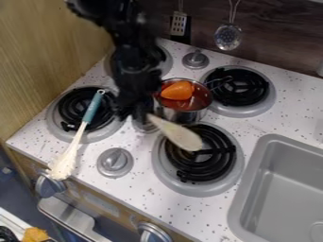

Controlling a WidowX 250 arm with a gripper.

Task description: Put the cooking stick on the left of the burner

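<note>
Well, the speckled counter (148,198) carries the stove, with the grey sink (238,208) let into it at the right. From the top edge the black arm (129,59) hangs down over the middle, its lower end just beside the pot (180,115). In front of the pot is the near right burner (169,178), which I take to be the one meant; another, the left burner (55,125), has a blue-handled brush (93,108) lying across it. Inside the pot sits an orange thing (178,90). A knob (114,162) stands between those two burners.

Of the small things, the gripper (137,115) appears to be closed on the handle of the wooden spoon (181,136), the likely cooking stick, though the dark parts hide the grip itself. The spoon's bowl slants over the upper left part of the near right burner.

As I judge it, the grasping is done and the placing is not. What is left is to carry the spoon leftward, clear of the coils, lower it by the knob without knocking that or the brush, and let go.
</note>
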